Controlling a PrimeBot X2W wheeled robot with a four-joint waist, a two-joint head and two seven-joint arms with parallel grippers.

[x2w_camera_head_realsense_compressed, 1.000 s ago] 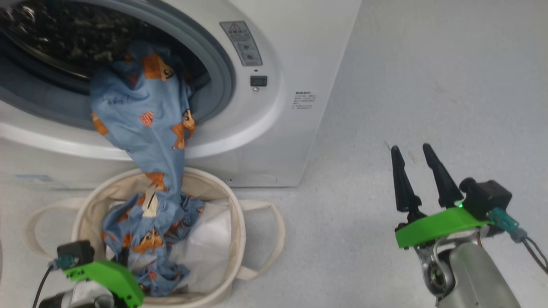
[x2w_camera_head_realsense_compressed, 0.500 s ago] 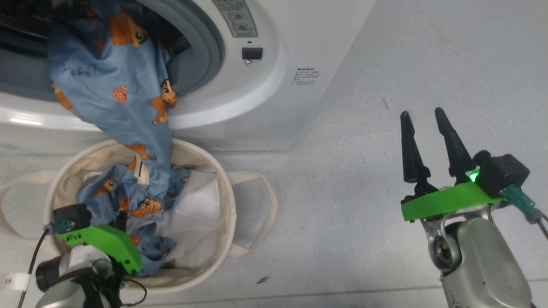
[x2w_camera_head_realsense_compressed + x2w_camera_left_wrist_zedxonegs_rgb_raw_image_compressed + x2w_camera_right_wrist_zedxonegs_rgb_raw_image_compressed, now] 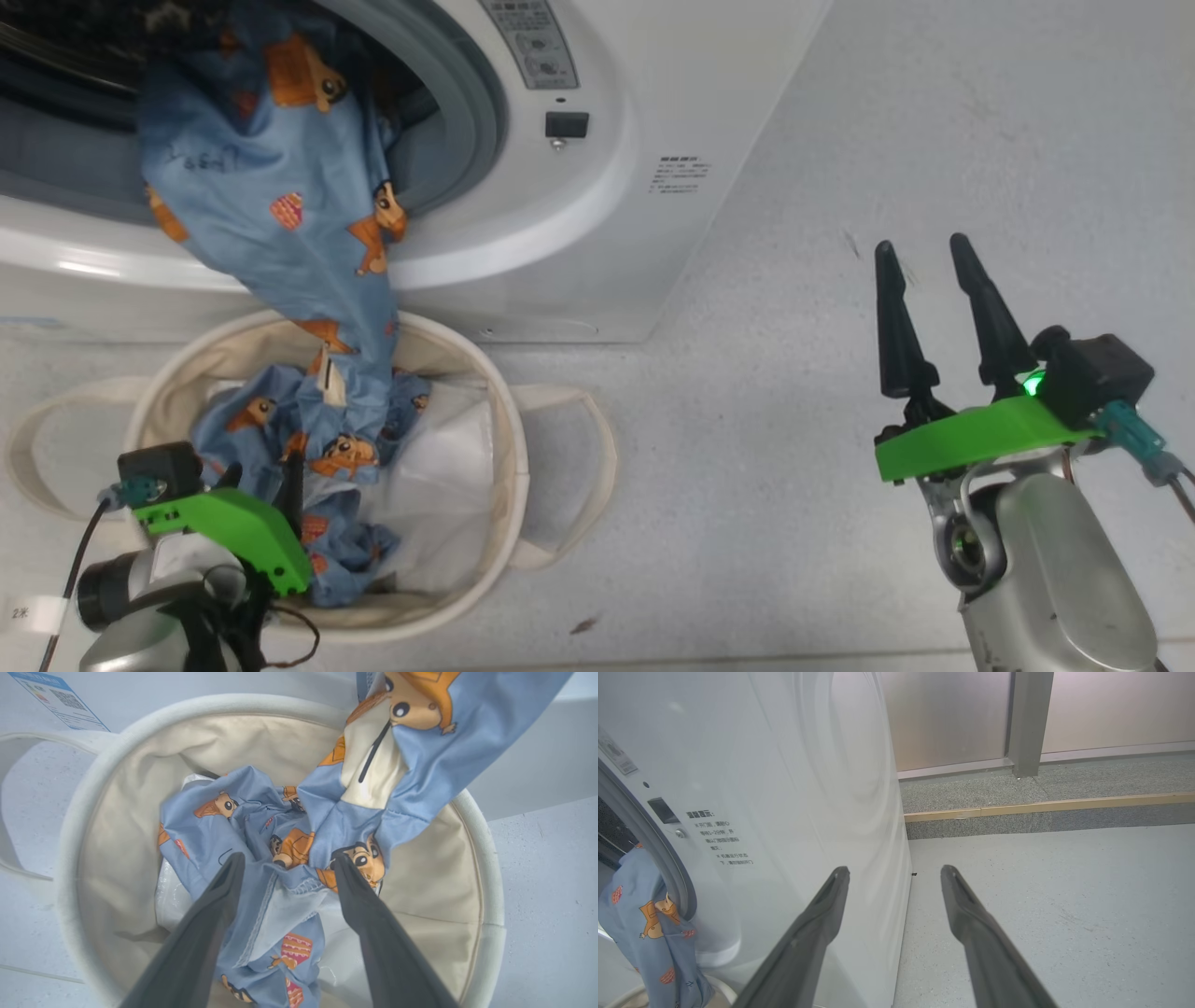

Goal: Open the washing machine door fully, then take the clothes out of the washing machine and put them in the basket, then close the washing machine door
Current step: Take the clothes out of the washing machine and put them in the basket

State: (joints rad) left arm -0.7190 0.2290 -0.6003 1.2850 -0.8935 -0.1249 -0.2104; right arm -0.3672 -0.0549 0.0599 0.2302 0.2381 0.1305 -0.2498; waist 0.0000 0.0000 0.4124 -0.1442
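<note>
1. The basket (image 3: 512, 467) stands on the floor (image 3: 747, 467), with the washing machine (image 3: 653, 75) just behind it.
2. The clothes (image 3: 271, 215) hang from the machine's open mouth above the basket. Their lower end is bunched inside it on a white sheet (image 3: 439, 476).
3. The left claw (image 3: 287, 857) is over the basket, its fingers spread wide. Cloth lies loose between them and nothing is pinched.
4. The right claw (image 3: 921, 247) hovers well to the basket's right, wide open and empty.
</note>
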